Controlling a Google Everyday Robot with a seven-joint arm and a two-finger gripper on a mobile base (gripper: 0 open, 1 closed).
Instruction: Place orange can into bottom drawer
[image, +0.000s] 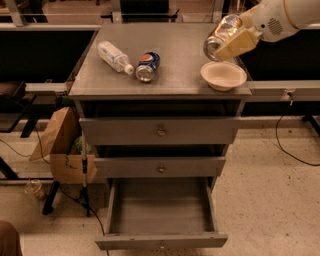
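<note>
My gripper (231, 41) is at the upper right, above the cabinet top's right side, shut on the orange can (221, 36). The can is tilted, silver top pointing lower left, held in the air just above a white bowl (223, 75). The bottom drawer (161, 241) is pulled open at the foot of the grey cabinet and its tray shows nothing inside. The gripper and can are far above the drawer and to its right.
A clear plastic bottle (114, 56) and a blue Pepsi can (147, 66) lie on the cabinet top (175, 55). The two upper drawers (160, 131) are shut. A brown paper bag (57, 140) and cables sit on the floor left of the cabinet.
</note>
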